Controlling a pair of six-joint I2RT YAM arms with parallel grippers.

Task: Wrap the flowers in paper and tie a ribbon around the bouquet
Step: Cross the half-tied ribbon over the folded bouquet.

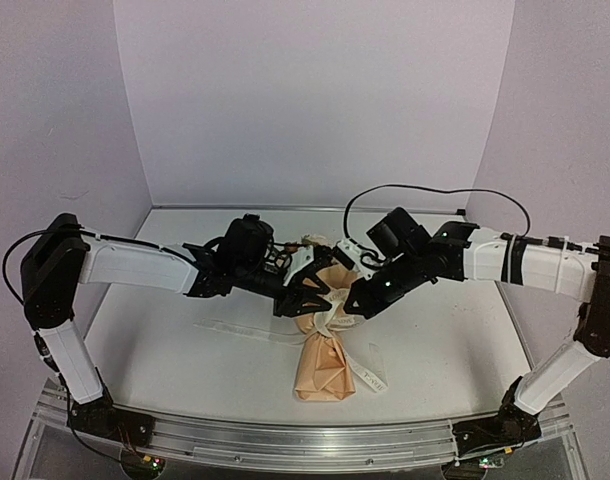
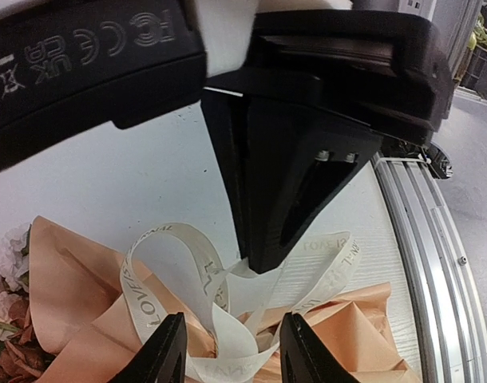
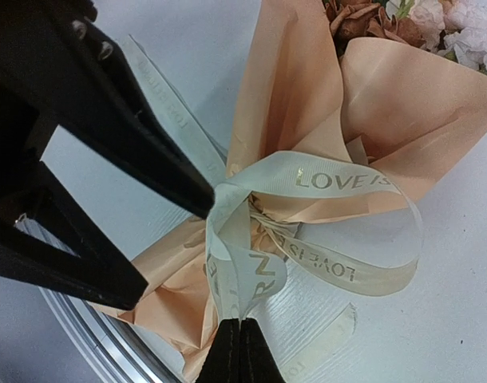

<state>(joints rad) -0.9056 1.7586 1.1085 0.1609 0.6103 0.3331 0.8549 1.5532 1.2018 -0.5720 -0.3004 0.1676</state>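
Bouquet (image 1: 325,365): wrapped, lying below both pincers.
Ribbon (image 3: 339,182): looped around its waist.
Right pincer (image 3: 239,351): clamped on a loop, probably to tighten the tie.
Left pincer (image 2: 233,331): apart, astride the ribbon.

Tan paper (image 3: 419,104) matt, creased. Cream ribbon (image 3: 339,182) woven, slightly sheer, with shiny gold lettering. White table (image 1: 165,340) matt with faint grain; near rail (image 1: 285,440) brushed metal.

Shows the right fingers (image 3: 230,355) pressed together at the bottom edge, pinching a strand of the cream ribbon (image 3: 339,182) lettered "LOVE IS". Shows that ribbon looped round the waist of the kraft-paper bouquet (image 3: 291,96) on the white worktop (image 3: 459,263). Brown and pale pink flowers (image 3: 387,24) top right; left fingers (image 3: 132,136) spread apart, upper tip at the knot.
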